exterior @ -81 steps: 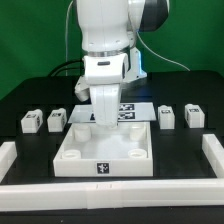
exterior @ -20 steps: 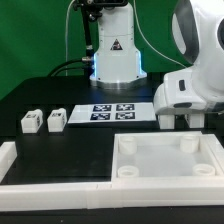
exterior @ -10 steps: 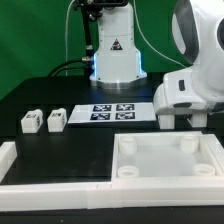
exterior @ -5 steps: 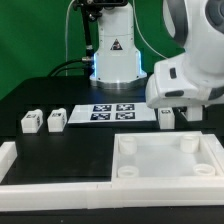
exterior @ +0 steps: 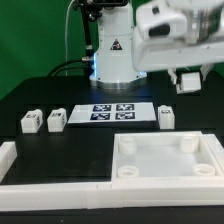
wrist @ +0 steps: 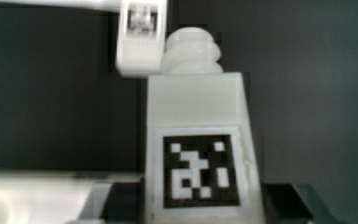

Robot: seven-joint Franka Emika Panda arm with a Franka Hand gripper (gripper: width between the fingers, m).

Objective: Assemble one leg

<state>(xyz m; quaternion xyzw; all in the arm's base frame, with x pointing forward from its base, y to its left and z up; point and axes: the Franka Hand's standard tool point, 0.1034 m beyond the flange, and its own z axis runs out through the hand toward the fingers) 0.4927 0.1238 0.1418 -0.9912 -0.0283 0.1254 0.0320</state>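
Note:
My gripper (exterior: 187, 82) is raised at the exterior view's upper right, above the table, and is shut on one leg. In the wrist view that leg (wrist: 197, 130) fills the middle: a white block with a black-and-white tag and a ribbed stub on its end, held between my gripper (wrist: 197, 198). Another leg (exterior: 166, 116) stands on the black table just below and left of the gripper; it also shows in the wrist view (wrist: 140, 38). Two more legs (exterior: 32, 121) (exterior: 56, 120) stand at the left.
The large white square tray (exterior: 128, 172) with round corner sockets lies at the front right. The marker board (exterior: 112, 110) lies at the table's middle. A white border wall (exterior: 55, 187) runs along the front and the left side (exterior: 8, 156). The robot's base (exterior: 115, 50) stands behind.
The arm has risen from table level at the right, lifting one leg with it. One leg stays on the table on that side.

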